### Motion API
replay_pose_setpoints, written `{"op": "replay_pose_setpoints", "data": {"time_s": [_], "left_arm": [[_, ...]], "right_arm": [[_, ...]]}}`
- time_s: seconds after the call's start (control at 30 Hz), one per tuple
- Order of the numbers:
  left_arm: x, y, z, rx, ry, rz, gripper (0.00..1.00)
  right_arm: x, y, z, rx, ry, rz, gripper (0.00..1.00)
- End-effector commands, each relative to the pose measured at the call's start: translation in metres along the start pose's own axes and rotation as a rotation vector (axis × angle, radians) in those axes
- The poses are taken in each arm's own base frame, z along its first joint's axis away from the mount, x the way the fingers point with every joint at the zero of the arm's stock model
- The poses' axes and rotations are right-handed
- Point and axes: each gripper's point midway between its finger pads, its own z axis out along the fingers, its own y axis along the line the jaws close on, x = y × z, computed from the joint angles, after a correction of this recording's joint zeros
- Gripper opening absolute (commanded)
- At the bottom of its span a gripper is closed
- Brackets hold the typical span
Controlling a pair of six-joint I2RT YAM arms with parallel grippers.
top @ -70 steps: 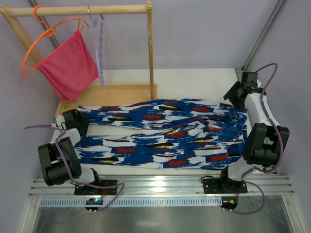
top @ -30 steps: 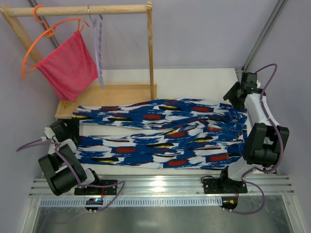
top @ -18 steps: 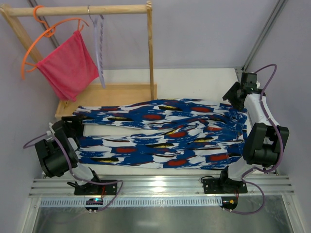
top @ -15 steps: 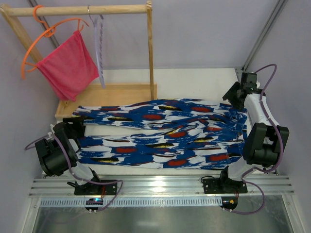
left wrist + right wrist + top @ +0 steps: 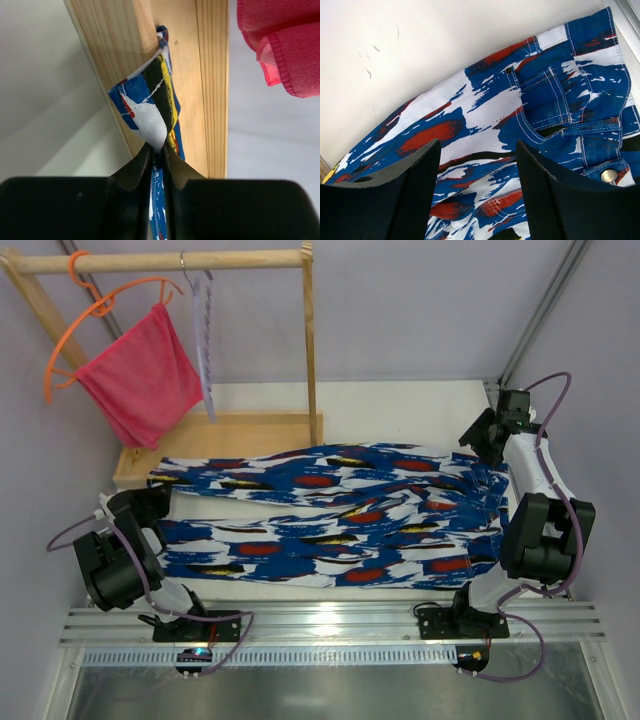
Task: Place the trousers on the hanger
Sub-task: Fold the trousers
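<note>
Near left: my left gripper (image 5: 157,150), jaws drawn almost together, pinching a fold of hem at the leg end of the trousers (image 5: 330,510). In the wrist view the cloth stands up out of the fingertips, in front of the wooden base board (image 5: 175,60).

Middle: the trousers lie flat on the table (image 5: 400,405), long axis running left to right. The leg ends are at the left by my left gripper and the waistband is at the right.

Far right: my right gripper (image 5: 478,145), jaws standing wide apart over the pocket and waistband, holding nothing. Whether its pads touch the cloth I cannot tell.

Far left: the hanger (image 5: 205,340), empty, hanging by its hook from the wooden rail (image 5: 180,260), seen nearly edge-on, above and beyond the leg end. To its left hangs a pink-red cloth (image 5: 140,380) on an orange hanger (image 5: 70,340).

Judgement: the hanger lies far and up from my left gripper, which is much the nearer arm to it. The pinched leg end would be the end to lead toward it, the long body trailing off to the right.
</note>
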Motion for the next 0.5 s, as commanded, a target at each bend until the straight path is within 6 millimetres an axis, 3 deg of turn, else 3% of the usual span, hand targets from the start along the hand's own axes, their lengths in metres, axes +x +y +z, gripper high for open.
{"op": "replay_pose_setpoints", "data": {"time_s": [0.0,0.03,0.1,0.27,0.47], "left_arm": [[-0.013,-0.01,-0.008,-0.002,-0.06,0.041,0.1],[-0.011,-0.002,-0.011,-0.05,-0.049,0.038,0.08],[-0.021,-0.013,-0.017,-0.056,-0.082,0.077,0.05],[-0.03,0.0,-0.036,-0.204,-0.111,0.138,0.01],[-0.023,0.053,-0.062,-0.47,-0.095,0.146,0.06]], "right_arm": [[-0.008,0.002,0.0,-0.018,-0.026,0.001,0.65],[-0.007,0.002,-0.001,-0.018,-0.026,0.001,0.65],[-0.006,0.0,0.0,-0.006,-0.021,0.004,0.65],[-0.001,-0.008,0.001,0.032,0.01,0.032,0.65],[0.013,-0.026,0.006,0.09,0.06,0.05,0.64]]}}
